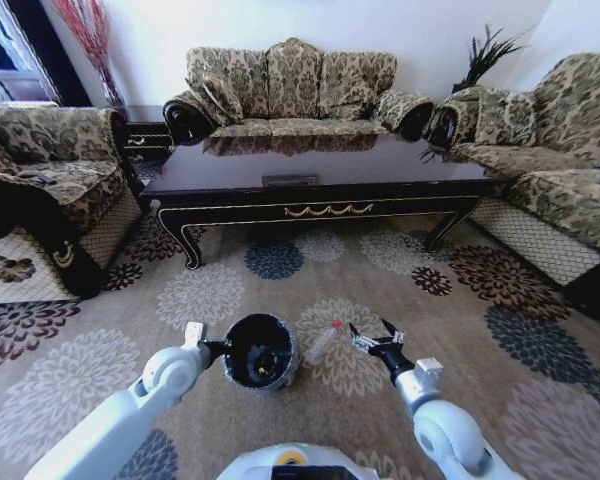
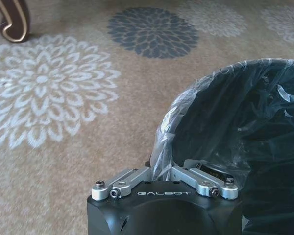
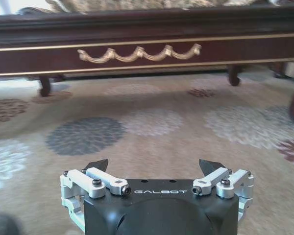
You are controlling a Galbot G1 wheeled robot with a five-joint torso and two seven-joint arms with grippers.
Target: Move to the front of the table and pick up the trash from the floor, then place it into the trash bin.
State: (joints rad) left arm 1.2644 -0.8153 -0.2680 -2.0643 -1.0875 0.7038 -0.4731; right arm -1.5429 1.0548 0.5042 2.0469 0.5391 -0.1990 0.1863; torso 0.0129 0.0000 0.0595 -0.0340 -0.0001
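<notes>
The trash bin (image 1: 261, 351), black and lined with a thin plastic bag, stands on the flowered floor (image 1: 210, 295) just in front of me. My left gripper (image 1: 218, 349) is shut on the bin's left rim (image 2: 162, 147), its fingers (image 2: 137, 176) closed on the bag edge. A clear plastic bottle with a red cap (image 1: 322, 342) lies on the carpet between the bin and my right gripper (image 1: 376, 334). That gripper (image 3: 155, 166) hangs open and empty above the carpet, facing the table (image 3: 137, 56). The dark table (image 1: 310, 190) spans the view ahead.
Patterned sofas stand on the left (image 1: 40, 190), behind the table (image 1: 290, 90) and on the right (image 1: 560, 170). A small dark side table (image 1: 145, 130) sits in the back left corner. A curved table leg (image 2: 12, 22) is beyond the bin. Open carpet lies between me and the table.
</notes>
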